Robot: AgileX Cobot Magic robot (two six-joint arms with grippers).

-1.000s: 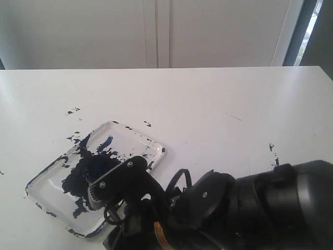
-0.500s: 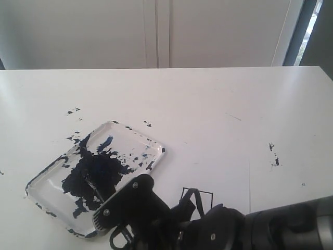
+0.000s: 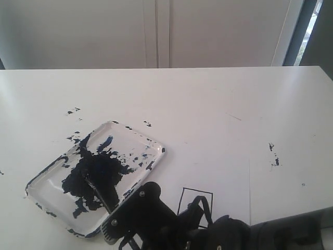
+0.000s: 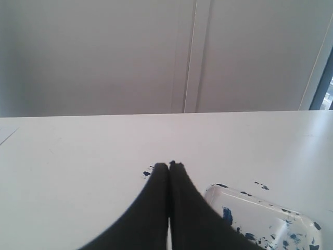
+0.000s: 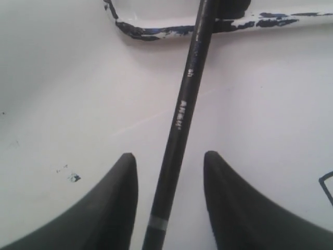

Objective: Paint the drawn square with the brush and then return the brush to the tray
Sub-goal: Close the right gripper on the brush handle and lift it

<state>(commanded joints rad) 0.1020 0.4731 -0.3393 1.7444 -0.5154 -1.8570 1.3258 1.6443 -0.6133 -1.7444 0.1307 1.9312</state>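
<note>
Right gripper [image 5: 166, 156] is partly open, jaws either side of the brush [image 5: 179, 120] handle and clear of it, just off the tray [image 5: 156, 31] rim. Likely a pickup: centre the handle, then close squarely. Its pale print is unreadable.

Exterior view: bristles lie in the tray's paint; the drawn square [image 3: 190, 197], beside the tray, is white inside.

Left wrist view: left gripper [image 4: 169, 166] is closed, empty.

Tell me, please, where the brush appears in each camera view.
Exterior: lower left, the brush lies with its tip in the tray, handle crossing the rim.
Left wrist: not in it.
Right wrist: centre, running between the fingers of the open right tool.
Shared landmark: the tray's paint-smeared rim.
</note>
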